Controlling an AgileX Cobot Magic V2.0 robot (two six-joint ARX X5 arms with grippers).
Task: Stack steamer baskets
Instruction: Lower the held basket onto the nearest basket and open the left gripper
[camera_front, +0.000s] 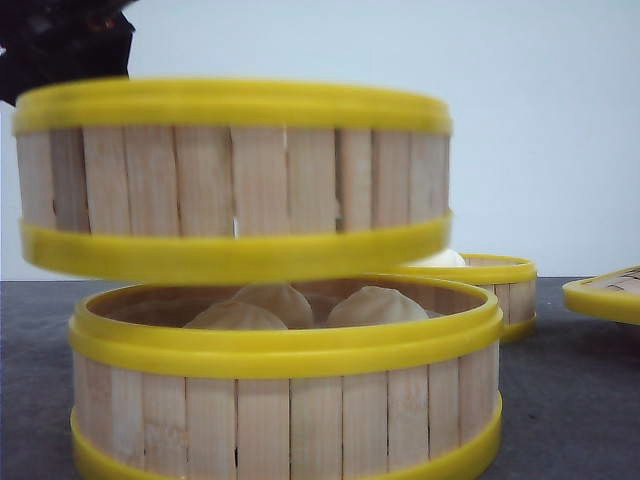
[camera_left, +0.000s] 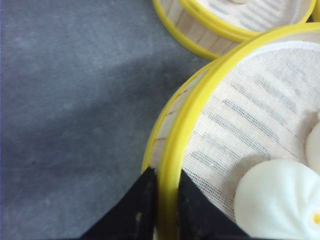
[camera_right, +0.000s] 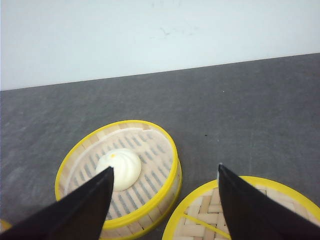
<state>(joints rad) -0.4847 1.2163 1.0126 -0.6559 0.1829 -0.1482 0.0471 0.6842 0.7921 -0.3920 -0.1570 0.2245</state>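
One steamer basket (camera_front: 230, 165) hangs tilted in the air just above a second steamer basket (camera_front: 285, 400), which stands on the table with buns (camera_front: 375, 305) inside. My left gripper (camera_left: 165, 171) is shut on the yellow rim of the lifted basket (camera_left: 260, 100), one finger inside and one outside; that basket has a white cloth liner and holds buns (camera_left: 280, 200). A third steamer basket (camera_right: 120, 170) with a single bun sits further back, also seen behind at the right (camera_front: 495, 285). Above it and the lid, my right gripper (camera_right: 165, 172) is open and holds nothing.
A flat woven lid (camera_right: 245, 210) with a yellow rim lies beside the third basket, at the right edge (camera_front: 605, 295) in the front view. The table is dark grey (camera_left: 75, 100), with a white wall (camera_right: 160, 35) behind.
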